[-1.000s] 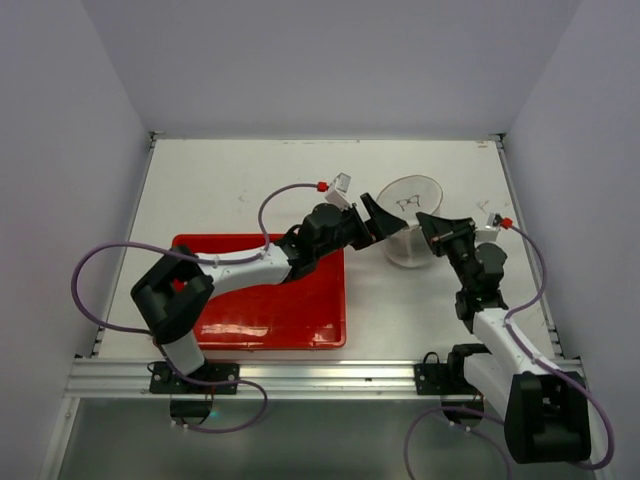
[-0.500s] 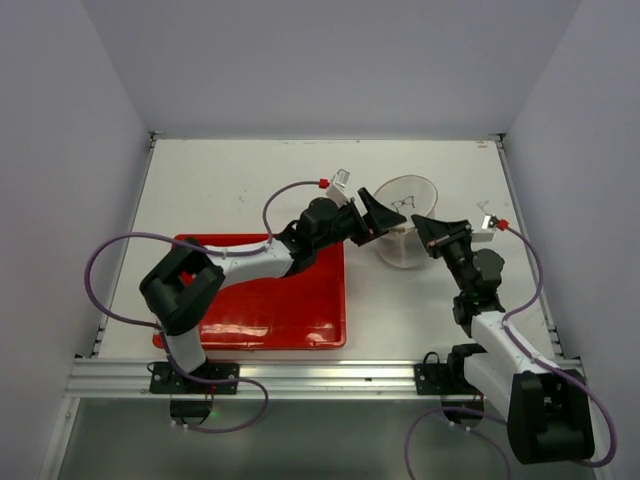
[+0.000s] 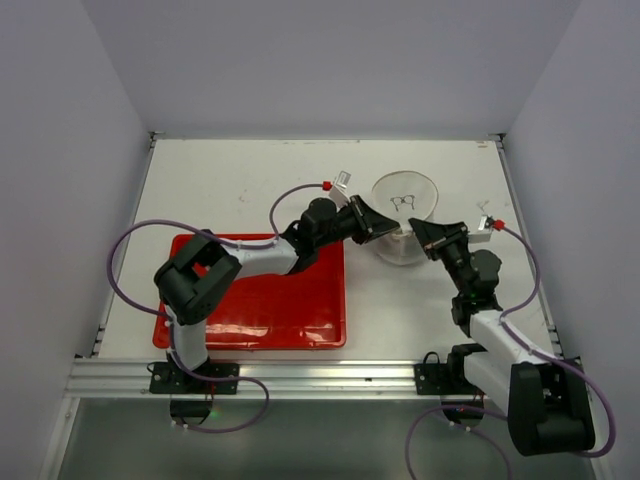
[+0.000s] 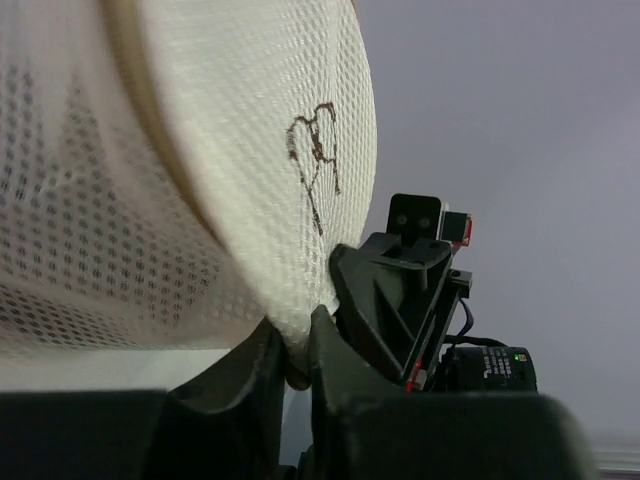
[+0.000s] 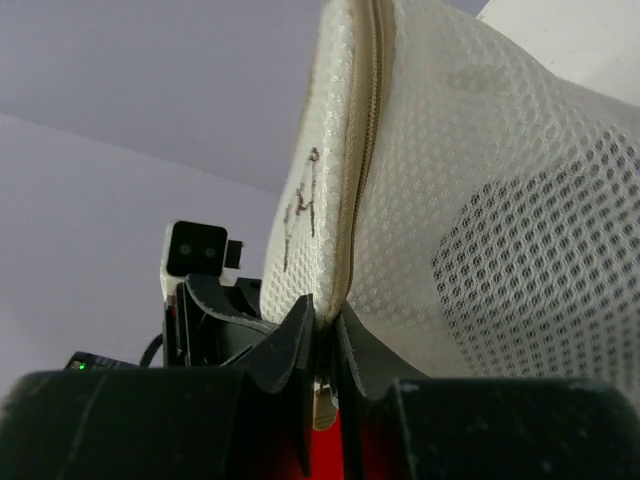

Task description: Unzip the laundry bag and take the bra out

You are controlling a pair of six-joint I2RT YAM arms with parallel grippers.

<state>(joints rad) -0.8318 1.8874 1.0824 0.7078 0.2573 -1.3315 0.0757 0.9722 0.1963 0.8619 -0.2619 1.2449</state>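
Pale grey walls close in a white table [image 3: 220, 190], with a red tray [image 3: 270, 310] lying toward its near left corner. The laundry bag [image 3: 405, 205] is toward the far right of the table, well clear of the tray, tipped up on its edge between the two claws. The left gripper [image 4: 293, 352] is pressed together on a fold of mesh at the bag's lower rim, below the dark mark [image 4: 315, 160]. The right gripper [image 5: 325, 322] pinches the seam right where the zipper [image 5: 365, 130] runs down into its fingers. Whether it has the pull itself I cannot tell. The bra cannot be made out in any view; by the task it should be inside the bag. The bag looks very light, with soft mesh that gives and a rim stiff enough to keep its round shape. It would likely slide or twist rather than resist a tug, so one claw should anchor the rim near the zip while the other draws the pull along the seam. The bra, being soft and limp, is probably best taken by an edge or strap.
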